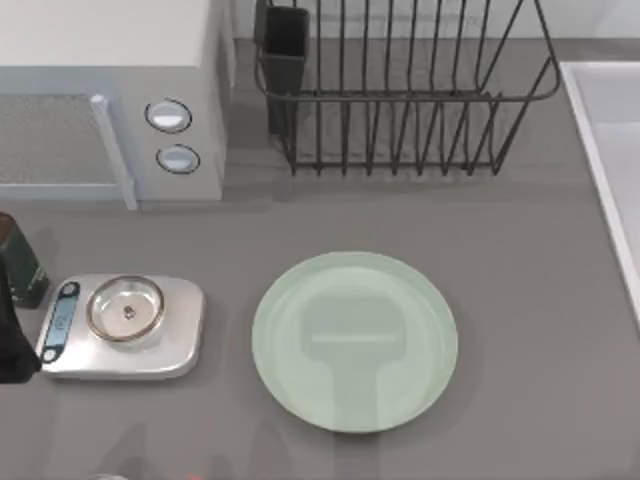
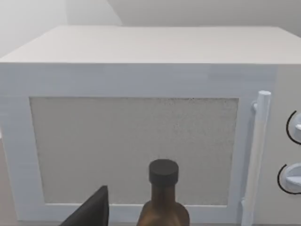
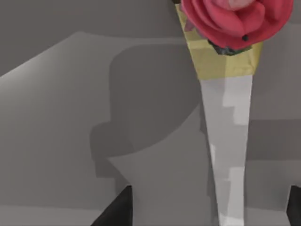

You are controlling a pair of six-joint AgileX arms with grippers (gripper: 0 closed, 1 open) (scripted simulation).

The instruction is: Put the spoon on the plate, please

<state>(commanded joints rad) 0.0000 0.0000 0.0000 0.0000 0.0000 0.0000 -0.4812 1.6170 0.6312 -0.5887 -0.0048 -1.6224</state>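
Starting at the left: left gripper point(image 1: 12, 345) parked at the surface's point(image 1: 540, 300) left edge, beside a brown bottle point(image 2: 164, 200) in front of the white microwave point(image 1: 110, 100); cannot tell whether open or closed. Next along, a kitchen scale point(image 1: 170, 345) with its small steel-rimmed dish, then the mint-green plate point(image 1: 355, 340) near the middle, bare, with a wire dish rack point(image 1: 400, 90) behind it.

In the right wrist view, right gripper point(image 3: 207, 214) poised close over the spoon point(image 3: 230, 155), dark fingers point(image 3: 115, 212) spread to either side of the slim white handle and not touching it; red-pink rose ornament point(image 3: 235, 19) at the handle's far end. Spoon apparently lying on the grey surface, not on the plate.

Judging by this, the step in hand is the grasp. Next move calls for lowering a little, pinching the narrow handle squarely, then lifting and carrying it to the plate.
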